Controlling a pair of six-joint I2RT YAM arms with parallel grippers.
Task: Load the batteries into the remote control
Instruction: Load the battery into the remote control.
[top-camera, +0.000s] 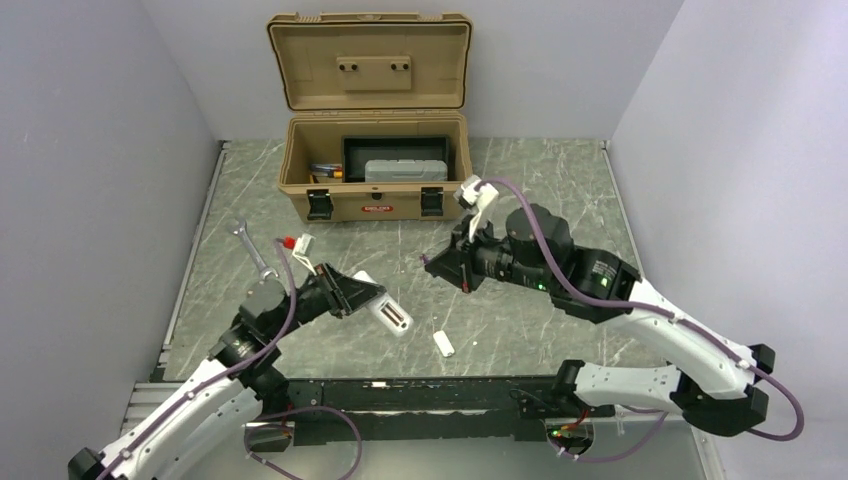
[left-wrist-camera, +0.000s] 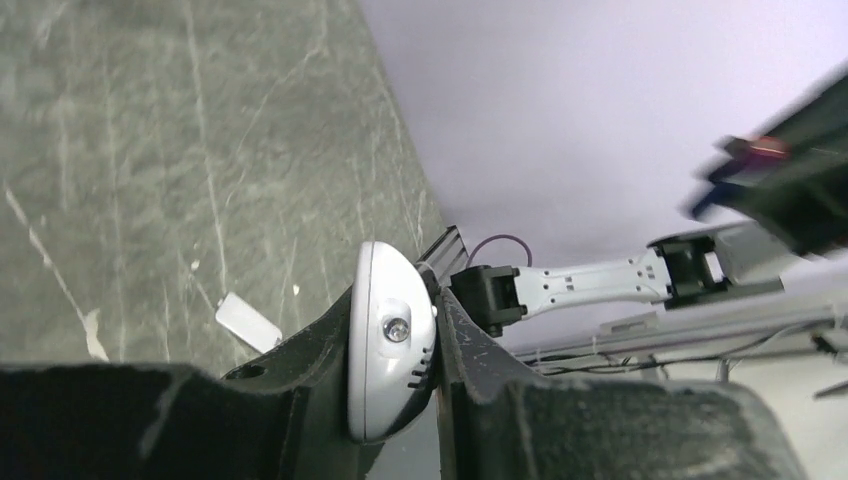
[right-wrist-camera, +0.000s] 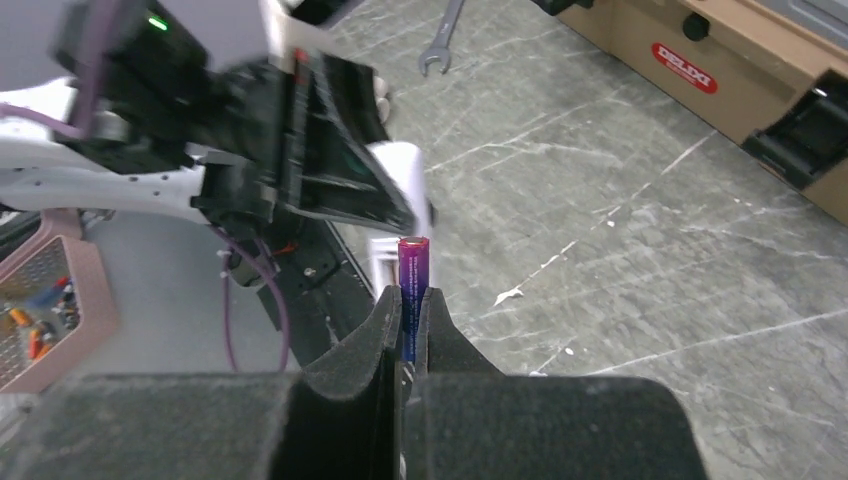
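The remote control (top-camera: 385, 308), a slim white plastic bar, is clamped by one end in the left gripper (top-camera: 365, 298) over the near-left part of the grey marbled table (top-camera: 560, 200). Its free end points toward the table's near edge and to the right and shows a small dark rectangular patch; what lies in it is too small to tell. The left wrist view looks along the remote (left-wrist-camera: 392, 340), its rounded end pinched between the two black fingers (left-wrist-camera: 310, 370), which are closed snugly on its sides. Just beside the free end, slightly nearer the arm bases, a small loose white plastic tab (top-camera: 444, 344) lies flat on the table, apart from the remote; it also shows past the fingers in the left wrist view (left-wrist-camera: 247, 322).

Farther in and right of centre, the right gripper (top-camera: 432, 262) points toward the left gripper, well apart from it. Its wrist view shows the jaws almost together on a dark purple battery (right-wrist-camera: 414, 275), a thin cylinder standing out beyond the fingertips (right-wrist-camera: 385, 320) with its far end toward the remote (right-wrist-camera: 398, 180).

Beyond the left gripper, a silver open-ended wrench (top-camera: 250, 245) lies flat near the left edge. At the far side stands a tan plastic toolbox (top-camera: 375, 200) with black latches, its lid open, a black tray and a grey case inside.
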